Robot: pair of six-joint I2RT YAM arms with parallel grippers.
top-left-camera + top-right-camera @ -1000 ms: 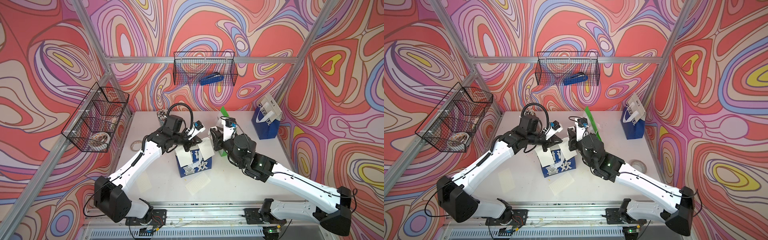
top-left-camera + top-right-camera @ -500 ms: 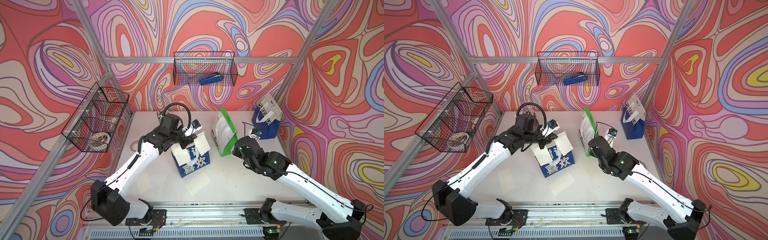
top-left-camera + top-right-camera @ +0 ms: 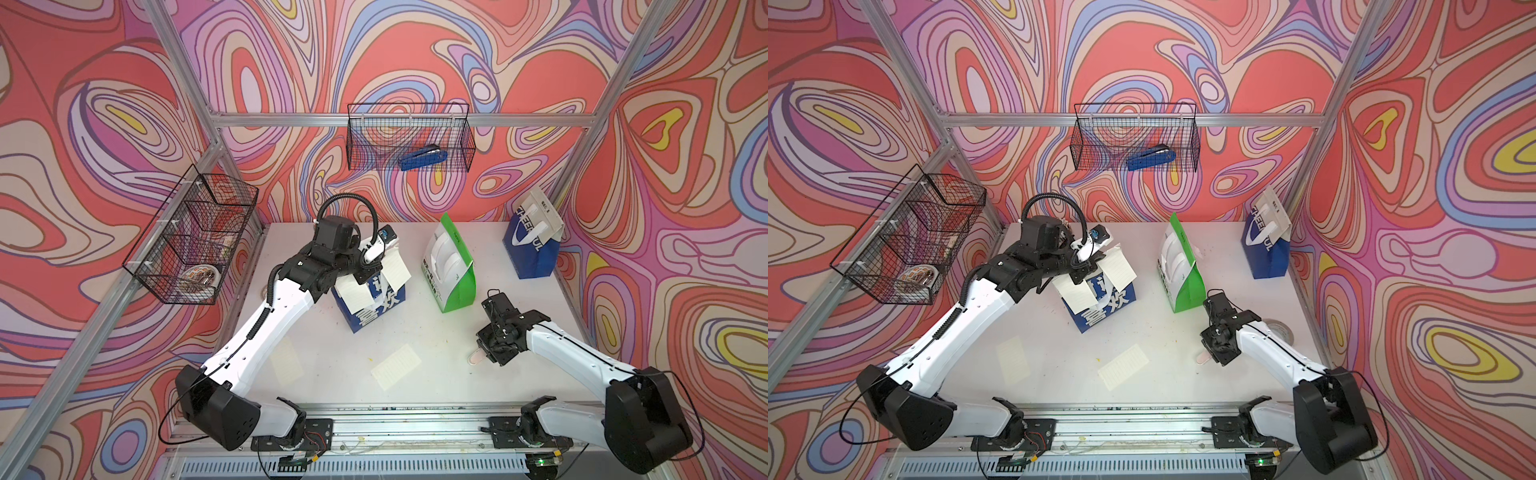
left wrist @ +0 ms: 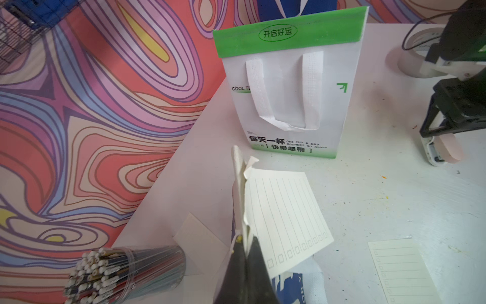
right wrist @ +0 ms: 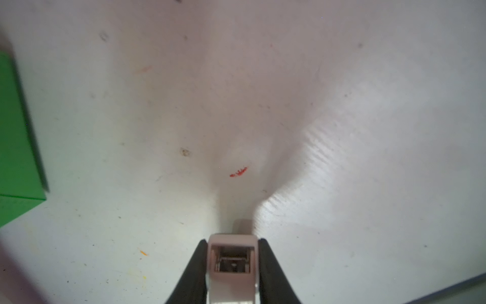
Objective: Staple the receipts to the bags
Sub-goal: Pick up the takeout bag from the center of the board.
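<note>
Centre-left just over the tabletop [image 3: 415,328], the blue-white bag with Chinese characters [image 3: 376,305] hangs from the left tool. Left tool [image 4: 246,252] is pinched tight on the bag's top rim, with the held receipt [image 4: 286,218] sandwiched in. That slip fans out over the bag mouth. Second receipt [image 3: 353,296] hangs down the bag face on the left-arm side; can't tell what fixes it. Front loose receipt [image 3: 395,366] lies flat front-centre. Pale loose receipt [image 3: 286,360] lies flat just beside the left forearm.

Right tool [image 5: 232,243] is clamped on a small pink-white stapler [image 5: 231,268]. It sits low over bare tabletop, well apart from the Chinese-character bag.

Green-white bag [image 3: 451,272] stands between that bag and the CHEERFUL bag [image 3: 530,249], near the right tool, handles flat on its face. CHEERFUL bag is in the back right corner.

Clutter:
- Pen cup [image 4: 126,268] is close by the left tool, towards the wall.
- Tape roll [image 3: 1277,330] is just beside the right forearm.
- Blue stapler [image 3: 424,158] lies in the wire basket [image 3: 409,124] on the back wall.
- Side basket [image 3: 187,245] on the left wall holds another roll [image 3: 199,277].
</note>
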